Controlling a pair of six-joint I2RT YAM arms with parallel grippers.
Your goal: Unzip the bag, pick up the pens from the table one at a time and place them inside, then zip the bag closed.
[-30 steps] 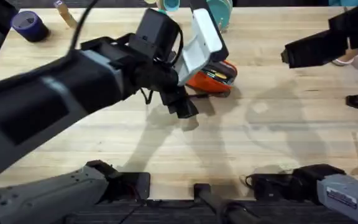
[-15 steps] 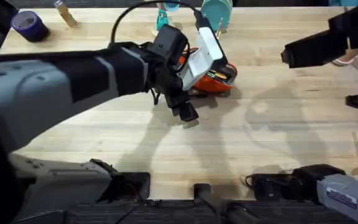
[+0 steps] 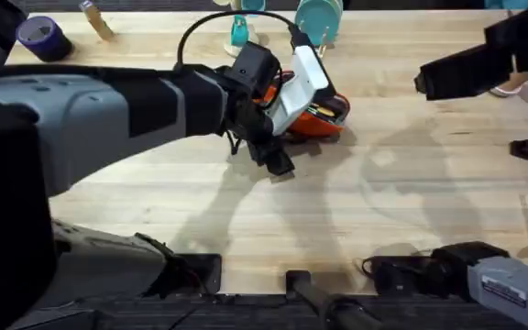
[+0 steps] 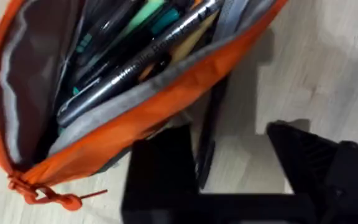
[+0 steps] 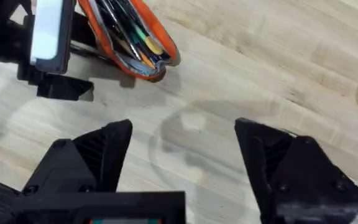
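Pale plank table (image 3: pixel 246 211); left hand (image 4: pixel 229 180) open beside unzipped bag (image 4: pixel 135 134); right hand (image 5: pixel 182 158) open, empty

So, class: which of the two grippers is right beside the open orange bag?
The left gripper: it sits against the bag, while the right gripper hangs open over bare table.

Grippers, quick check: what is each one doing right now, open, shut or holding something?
Left gripper: open, empty, beside the open bag.
Right gripper: open, empty, above bare table.
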